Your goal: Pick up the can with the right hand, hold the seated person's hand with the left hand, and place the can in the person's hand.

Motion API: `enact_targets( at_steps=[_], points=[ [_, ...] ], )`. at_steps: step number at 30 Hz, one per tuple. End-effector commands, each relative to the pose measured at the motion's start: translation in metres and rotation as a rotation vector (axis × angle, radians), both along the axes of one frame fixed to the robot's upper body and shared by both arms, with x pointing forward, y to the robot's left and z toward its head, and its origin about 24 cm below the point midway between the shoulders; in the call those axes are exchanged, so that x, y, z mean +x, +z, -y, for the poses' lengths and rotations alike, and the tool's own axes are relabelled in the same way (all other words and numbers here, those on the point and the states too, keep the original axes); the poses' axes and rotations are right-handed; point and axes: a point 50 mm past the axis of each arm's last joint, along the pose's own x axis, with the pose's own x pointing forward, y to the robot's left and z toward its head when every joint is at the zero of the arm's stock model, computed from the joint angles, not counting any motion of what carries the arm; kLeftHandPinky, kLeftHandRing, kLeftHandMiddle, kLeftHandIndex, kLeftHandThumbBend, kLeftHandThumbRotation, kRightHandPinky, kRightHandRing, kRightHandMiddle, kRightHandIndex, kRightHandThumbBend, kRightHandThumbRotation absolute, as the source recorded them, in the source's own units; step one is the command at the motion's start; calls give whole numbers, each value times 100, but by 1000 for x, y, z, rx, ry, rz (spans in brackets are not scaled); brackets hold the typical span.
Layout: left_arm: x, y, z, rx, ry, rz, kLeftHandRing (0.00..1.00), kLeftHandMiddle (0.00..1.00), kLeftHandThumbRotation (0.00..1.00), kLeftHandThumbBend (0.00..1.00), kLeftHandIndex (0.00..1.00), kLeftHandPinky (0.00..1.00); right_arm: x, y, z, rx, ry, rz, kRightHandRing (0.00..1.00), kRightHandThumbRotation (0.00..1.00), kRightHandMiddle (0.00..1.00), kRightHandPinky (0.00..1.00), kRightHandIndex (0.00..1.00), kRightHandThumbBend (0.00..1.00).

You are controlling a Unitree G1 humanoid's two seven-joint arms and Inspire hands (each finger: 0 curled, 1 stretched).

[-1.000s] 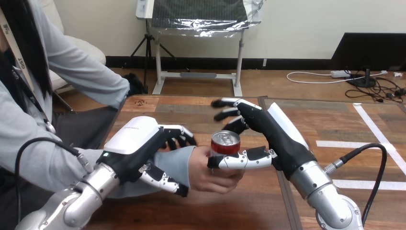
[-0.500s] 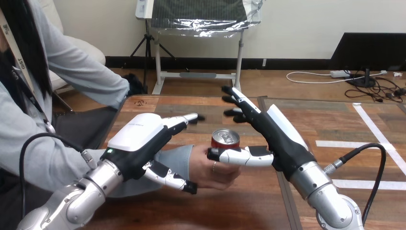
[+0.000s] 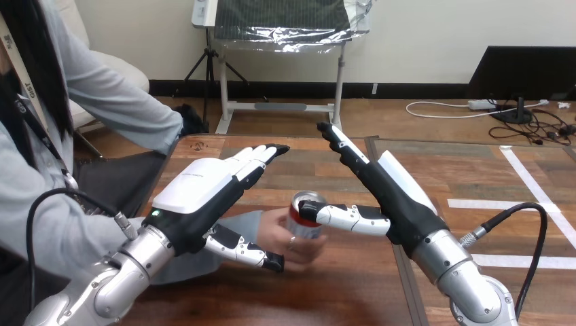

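The red can (image 3: 303,216) with a silver top stands in the person's hand (image 3: 282,236), whose fingers curl round its lower part above the table. My right hand (image 3: 390,197) is open just right of the can, fingers straight and pointing away, thumb stretched toward the can's top edge. My left hand (image 3: 204,197) is open over the person's grey-sleeved wrist (image 3: 238,227), fingers straight and forward, thumb lying in front of the sleeve. I cannot tell whether either hand touches the person or the can.
The wooden table (image 3: 312,292) runs ahead, with a seam (image 3: 404,285) right of centre. White tape strips (image 3: 523,204) mark its right part. The person sits at the left side.
Both my hands have opened: the left hand's fingers uncurled from the person's wrist and the right hand's fingers straightened off the can. The person's hand with the can has drawn slightly left.
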Motion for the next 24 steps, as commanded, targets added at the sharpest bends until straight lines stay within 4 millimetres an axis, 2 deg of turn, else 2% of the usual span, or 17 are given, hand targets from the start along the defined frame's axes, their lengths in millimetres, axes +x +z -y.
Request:
enact_targets(
  at_steps=[1,24],
  points=[
    [4,15,0,-26,-8,78,100,100,50,100,100,94,9,27,-3,-9,28,105,100,72,100,100,100,100],
    [-9,10,-3,-134,13,144,100,100,53,100,100,92,3,26,1,33,23,131,100,72,100,100,100,100]
  ],
)
